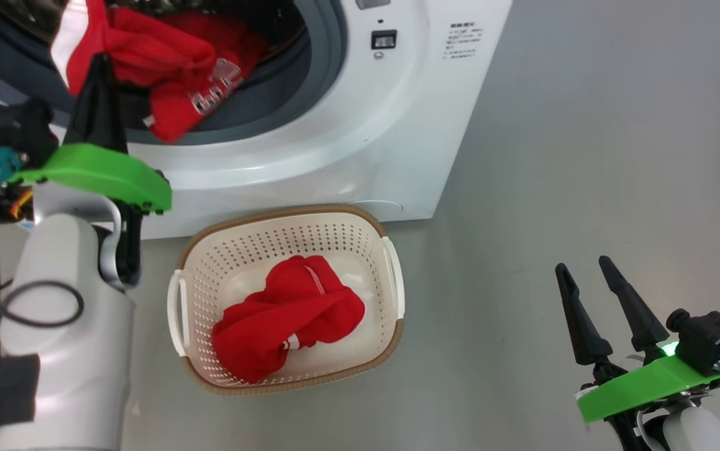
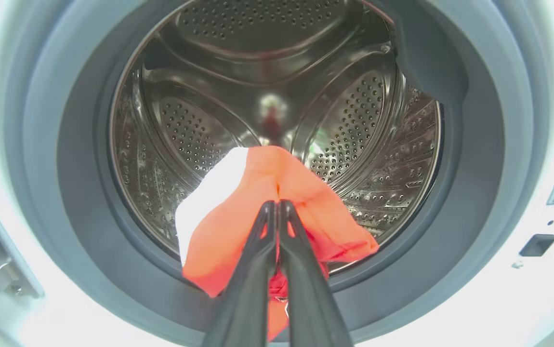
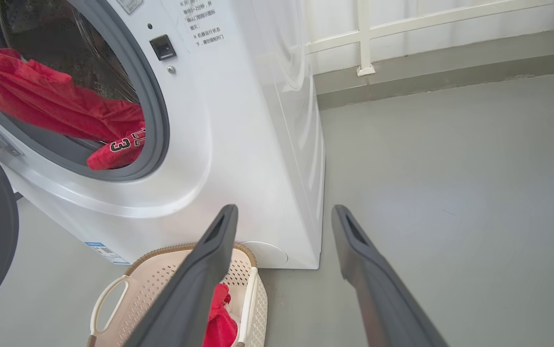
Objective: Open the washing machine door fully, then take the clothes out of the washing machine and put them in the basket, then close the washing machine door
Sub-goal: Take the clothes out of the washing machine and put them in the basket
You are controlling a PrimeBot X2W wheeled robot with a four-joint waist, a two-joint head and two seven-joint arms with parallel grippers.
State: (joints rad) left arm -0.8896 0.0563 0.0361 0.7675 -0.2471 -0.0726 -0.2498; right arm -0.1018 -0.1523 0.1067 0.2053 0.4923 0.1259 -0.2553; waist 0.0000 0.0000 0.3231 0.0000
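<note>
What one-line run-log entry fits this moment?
left hand: shut on red garment at washing machine opening | right hand: open, idle | basket: second red garment inside

Grey floor point(image 1: 598, 156), smooth and matte. White railing point(image 3: 364, 36) stands at the far edge on a low grey kerb point(image 3: 450, 65), its post foot touching the kerb.

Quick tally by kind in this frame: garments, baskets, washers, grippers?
Red garments: 2 (basket garment; drum garment, pinched by left gripper)
Baskets: 1 (basket)
Washing machines: 1 (washing machine)
Grippers: 2 (right gripper open)
Total: 6
</note>
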